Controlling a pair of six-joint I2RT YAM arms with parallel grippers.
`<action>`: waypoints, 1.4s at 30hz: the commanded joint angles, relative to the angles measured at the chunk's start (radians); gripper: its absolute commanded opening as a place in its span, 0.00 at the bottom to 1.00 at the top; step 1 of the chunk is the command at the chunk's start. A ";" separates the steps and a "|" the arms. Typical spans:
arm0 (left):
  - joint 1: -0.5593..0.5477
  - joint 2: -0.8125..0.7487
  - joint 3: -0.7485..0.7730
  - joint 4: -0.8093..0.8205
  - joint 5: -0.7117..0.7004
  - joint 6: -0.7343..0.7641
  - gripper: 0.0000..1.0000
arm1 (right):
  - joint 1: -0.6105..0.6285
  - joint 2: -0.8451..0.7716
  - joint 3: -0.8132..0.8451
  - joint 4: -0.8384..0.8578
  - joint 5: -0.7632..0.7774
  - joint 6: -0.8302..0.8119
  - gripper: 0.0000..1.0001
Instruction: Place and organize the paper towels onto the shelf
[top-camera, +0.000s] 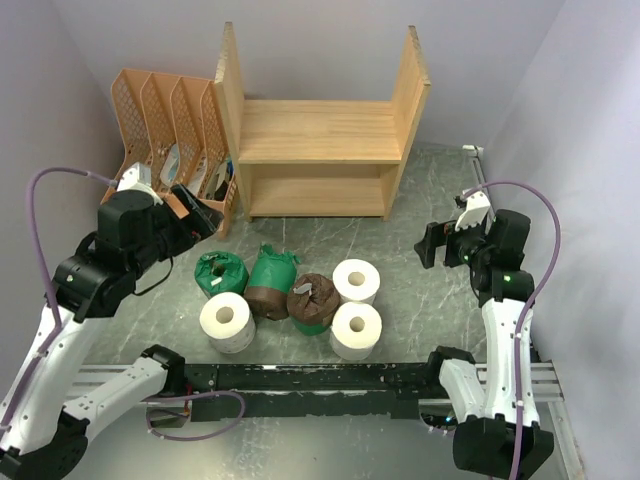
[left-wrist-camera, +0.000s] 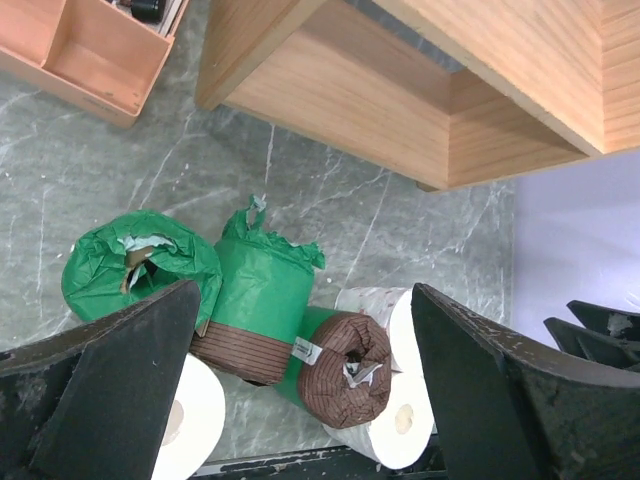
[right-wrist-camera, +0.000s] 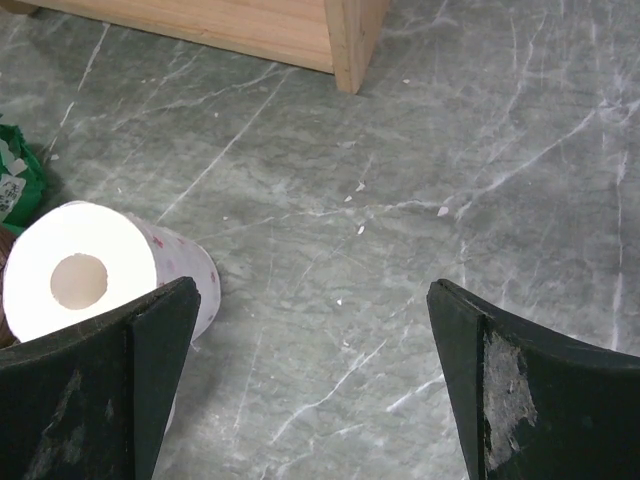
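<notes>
The left claw (left-wrist-camera: 302, 290) is held with its fingers spread wide apart and nothing gripped between them, above the cluster of paper towels (top-camera: 290, 300). The right claw (right-wrist-camera: 311, 287) is likewise spread apart with nothing in it, held over the desk (right-wrist-camera: 480, 180) toward its right edge. Six rolls are grouped close to the near edge of the desk, about midway along it. Three bare white rolls are stood on end with cores upward, one (top-camera: 228, 320) at the left of the group and two at the right, touching each other. Between them three wrapped rolls (top-camera: 270, 283) are packed, in green and brown plastic. The shelf (top-camera: 320, 150) is set at the far edge, apart from the rolls. An orange file rack (top-camera: 165, 125) is placed in the far left corner, just beside the shelf's left panel.
</notes>
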 joint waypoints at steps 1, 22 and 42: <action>-0.001 0.037 0.004 -0.042 0.005 -0.009 0.99 | -0.004 0.018 0.011 -0.012 -0.012 -0.005 1.00; -0.002 0.076 -0.191 -0.083 0.115 0.145 0.86 | -0.001 0.017 0.003 -0.024 -0.069 -0.052 1.00; -0.001 0.148 -0.302 -0.107 -0.236 -0.037 0.78 | -0.002 0.021 0.002 -0.027 -0.055 -0.056 1.00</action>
